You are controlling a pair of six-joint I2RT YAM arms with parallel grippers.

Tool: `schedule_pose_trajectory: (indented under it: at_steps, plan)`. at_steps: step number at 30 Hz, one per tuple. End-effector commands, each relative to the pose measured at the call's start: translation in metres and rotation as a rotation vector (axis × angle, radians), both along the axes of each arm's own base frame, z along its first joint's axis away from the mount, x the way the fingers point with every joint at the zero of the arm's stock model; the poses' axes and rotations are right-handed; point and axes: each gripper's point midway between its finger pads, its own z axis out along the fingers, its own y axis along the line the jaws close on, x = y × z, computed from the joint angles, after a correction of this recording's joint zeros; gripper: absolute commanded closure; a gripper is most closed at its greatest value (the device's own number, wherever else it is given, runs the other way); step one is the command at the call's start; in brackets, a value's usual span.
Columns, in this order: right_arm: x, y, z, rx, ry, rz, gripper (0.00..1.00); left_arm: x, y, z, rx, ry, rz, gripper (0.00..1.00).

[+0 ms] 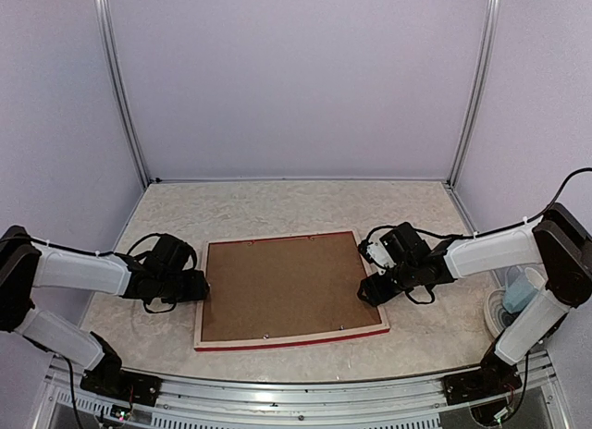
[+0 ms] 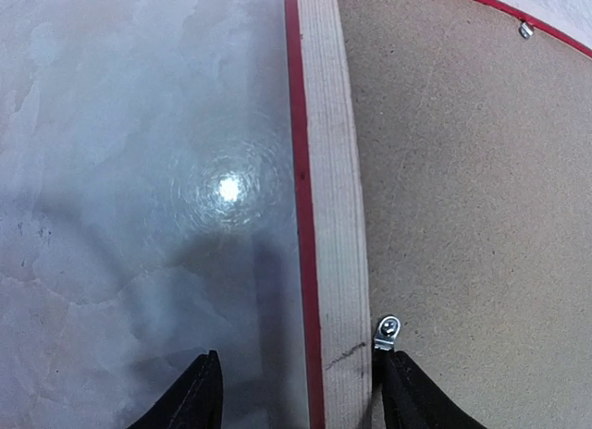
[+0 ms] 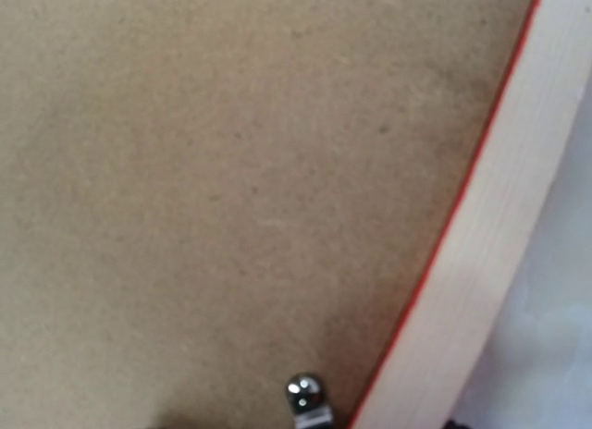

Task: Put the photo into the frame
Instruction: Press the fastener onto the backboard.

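The frame (image 1: 291, 339) lies face down on the table, its pale wood back up and a red edge showing. A brown backing board (image 1: 287, 286) fills it. The photo is hidden. My left gripper (image 1: 199, 288) is at the frame's left rail (image 2: 333, 170). It is open (image 2: 302, 357), with one finger over the table and the other on the board beside a metal clip (image 2: 388, 330). My right gripper (image 1: 370, 288) is at the frame's right rail (image 3: 499, 263), near another clip (image 3: 305, 392). Only dark tips show, far apart, at the bottom of the right wrist view.
The marbled tabletop (image 1: 277, 207) is closed in by lilac walls with metal posts (image 1: 125, 96). A blue and white object (image 1: 523, 295) stands off the table's right side behind the right arm. A rail (image 1: 305, 387) runs along the near edge.
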Motion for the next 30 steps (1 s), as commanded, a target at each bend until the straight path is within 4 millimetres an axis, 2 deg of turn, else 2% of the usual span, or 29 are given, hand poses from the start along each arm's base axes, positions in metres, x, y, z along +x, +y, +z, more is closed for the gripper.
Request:
schedule_pose_trajectory:
  at_steps: [1, 6, 16, 20, 28, 30]
  plan:
    - [-0.002, -0.003, -0.007, -0.012, 0.014, 0.0, 0.34, -0.001, 0.003, -0.008, 0.022, 0.024, 0.004, 0.46]
    - [-0.003, -0.003, -0.007, -0.011, 0.016, 0.001, 0.34, -0.004, 0.008, -0.018, 0.023, 0.046, 0.017, 0.53]
    - [-0.003, -0.003, -0.007, -0.01, 0.015, 0.0, 0.34, -0.011, 0.004, -0.026, -0.005, 0.079, 0.0, 0.65]
    - [-0.003, -0.004, -0.006, -0.01, 0.014, 0.0, 0.34, -0.016, 0.004, -0.031, -0.021, 0.095, -0.001, 0.79]
    - [-0.003, -0.003, -0.006, -0.011, 0.014, 0.002, 0.34, -0.02, 0.001, -0.034, -0.04, 0.109, -0.005, 0.98]
    - [-0.003, -0.003, -0.006, -0.012, 0.014, 0.004, 0.34, -0.02, 0.001, -0.036, -0.035, 0.116, -0.005, 1.0]
